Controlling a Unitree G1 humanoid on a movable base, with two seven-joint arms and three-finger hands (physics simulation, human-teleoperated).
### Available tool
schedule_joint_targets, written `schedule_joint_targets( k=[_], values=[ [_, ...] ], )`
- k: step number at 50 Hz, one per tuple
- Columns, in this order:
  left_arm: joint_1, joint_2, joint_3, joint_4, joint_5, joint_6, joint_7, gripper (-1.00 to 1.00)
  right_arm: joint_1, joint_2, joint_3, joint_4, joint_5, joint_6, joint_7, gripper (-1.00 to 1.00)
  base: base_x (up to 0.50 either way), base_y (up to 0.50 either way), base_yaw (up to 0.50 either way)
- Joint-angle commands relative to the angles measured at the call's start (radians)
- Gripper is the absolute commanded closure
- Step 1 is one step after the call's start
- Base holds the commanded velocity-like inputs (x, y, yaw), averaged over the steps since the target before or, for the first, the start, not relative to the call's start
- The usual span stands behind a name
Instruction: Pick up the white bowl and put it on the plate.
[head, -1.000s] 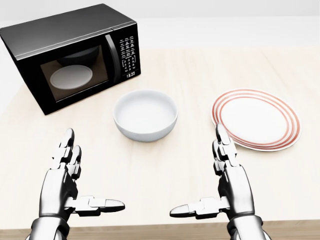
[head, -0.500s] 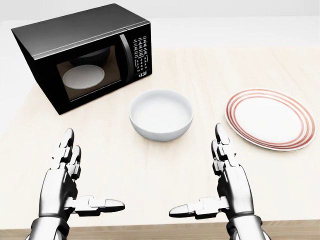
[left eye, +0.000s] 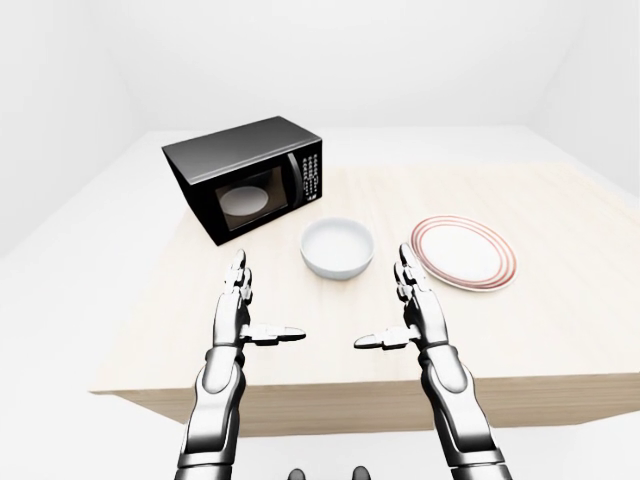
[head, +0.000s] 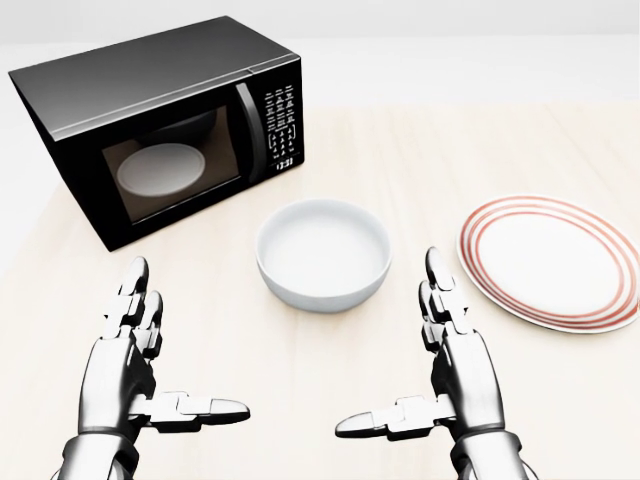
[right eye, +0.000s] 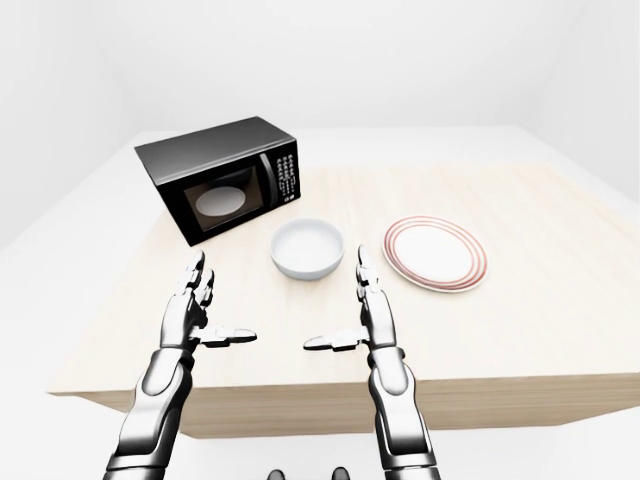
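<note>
Nothing grasped yet. Head view: white bowl (head: 323, 252) resting on the pale counter (head: 300, 350), centre of frame, empty, well apart from both hands. Left hand (head: 140, 370) at lower left, fingers straight and spread, thumb pointing inward, holding nothing. Right hand (head: 440, 375) at lower right, mirrored, equally wide open and empty, its fingertips near the bowl's right side but not touching. Plate (head: 550, 260) with red rings at right, bare, just beside the bowl with a gap between. Whole task left: reach, close round the bowl, lift, carry rightward, set down.

Left-eye view: black microwave (left eye: 248, 178) at upper left of the bowl, door closed, a pale round dish visible through the window. Close to the bowl's left, so probably limits room for a left-hand approach; path from bowl to plate free of anything.

Right-eye view: same layout; counter edge (right eye: 330, 405) below both wrists, white walls behind.
</note>
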Motion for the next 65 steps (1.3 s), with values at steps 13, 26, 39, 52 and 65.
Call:
schedule_joint_targets(
  k=[13,26,39,52,65],
  values=[
    [0.000,0.000,0.000,0.000,0.000,0.000,0.000,-1.00,0.000,0.001,0.001,0.006,-0.004,-0.007,0.000,-1.00,0.28,0.00,0.00],
    [0.000,0.000,0.000,0.000,0.000,0.000,0.000,-1.00,0.001,0.001,0.001,0.005,-0.003,-0.007,0.000,-1.00,0.28,0.00,0.00],
    [0.000,0.000,0.000,0.000,0.000,0.000,0.000,-1.00,-0.087,-0.055,-0.053,-0.123,-0.250,0.157,0.003,-1.00,0.06,0.00,0.00],
    [0.000,0.000,0.000,0.000,0.000,0.000,0.000,-1.00,-0.126,-0.081,-0.043,-0.128,-0.459,0.157,0.048,-1.00,0.00,0.00,0.00],
    [0.000,0.000,0.000,0.000,0.000,0.000,0.000,-1.00,-0.159,-0.110,-0.022,-0.074,-0.721,0.150,0.145,-1.00,0.00,0.00,0.00]
  ],
)
